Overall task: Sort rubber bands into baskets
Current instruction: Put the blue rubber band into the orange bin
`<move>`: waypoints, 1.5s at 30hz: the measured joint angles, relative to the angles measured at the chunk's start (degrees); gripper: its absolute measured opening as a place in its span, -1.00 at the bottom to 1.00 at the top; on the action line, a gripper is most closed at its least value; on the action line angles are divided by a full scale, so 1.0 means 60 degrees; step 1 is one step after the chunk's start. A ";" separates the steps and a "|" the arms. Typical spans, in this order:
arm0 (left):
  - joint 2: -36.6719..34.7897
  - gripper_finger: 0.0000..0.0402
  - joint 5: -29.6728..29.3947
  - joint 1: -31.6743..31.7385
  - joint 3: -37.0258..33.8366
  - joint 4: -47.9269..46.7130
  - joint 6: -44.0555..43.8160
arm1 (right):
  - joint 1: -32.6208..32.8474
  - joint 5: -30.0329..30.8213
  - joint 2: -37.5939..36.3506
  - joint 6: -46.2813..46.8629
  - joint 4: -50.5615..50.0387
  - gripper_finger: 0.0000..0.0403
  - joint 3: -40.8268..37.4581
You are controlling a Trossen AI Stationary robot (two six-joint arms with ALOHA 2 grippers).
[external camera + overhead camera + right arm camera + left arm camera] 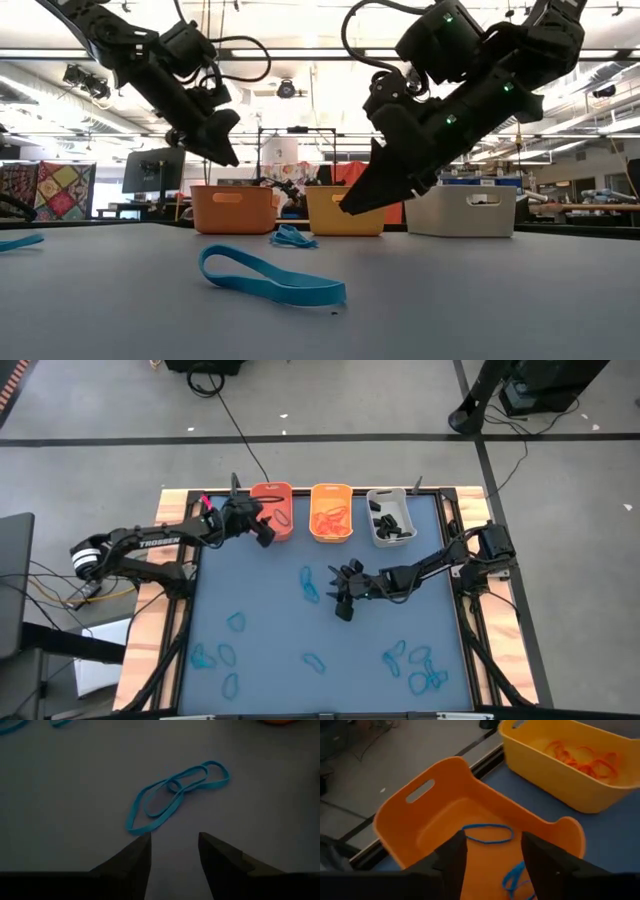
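The right pincer (172, 845), fingers apart, hovers just short of tangled blue rubber bands (175, 790) to straddle them, while the left pincer (492, 852), apart, hangs over the orange basket (420, 820).

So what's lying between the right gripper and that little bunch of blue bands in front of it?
Nothing. In the right wrist view, only bare table mat separates the open right gripper from the blue bands.

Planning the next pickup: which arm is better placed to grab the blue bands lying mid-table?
The right arm. Its claw hangs open next to the blue bands, which lie just ahead of its fingers. The left claw is open over the orange basket.
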 joint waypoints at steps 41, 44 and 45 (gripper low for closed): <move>-0.0526 -0.16 0.2597 -0.8497 -0.0838 -0.5929 -0.3862 | 0.0269 0.0073 0.0007 0.0004 0.0501 -0.17 0.0000; -0.0404 -0.16 0.2441 -0.8497 -0.1204 -0.5551 -0.3867 | 0.0269 0.0074 0.0007 0.0004 0.0516 -0.17 0.0000; -0.0401 -0.16 0.2370 -0.8497 -0.1313 -0.5475 -0.3880 | 0.0269 0.0074 0.0007 -0.0011 0.0516 -0.16 0.0000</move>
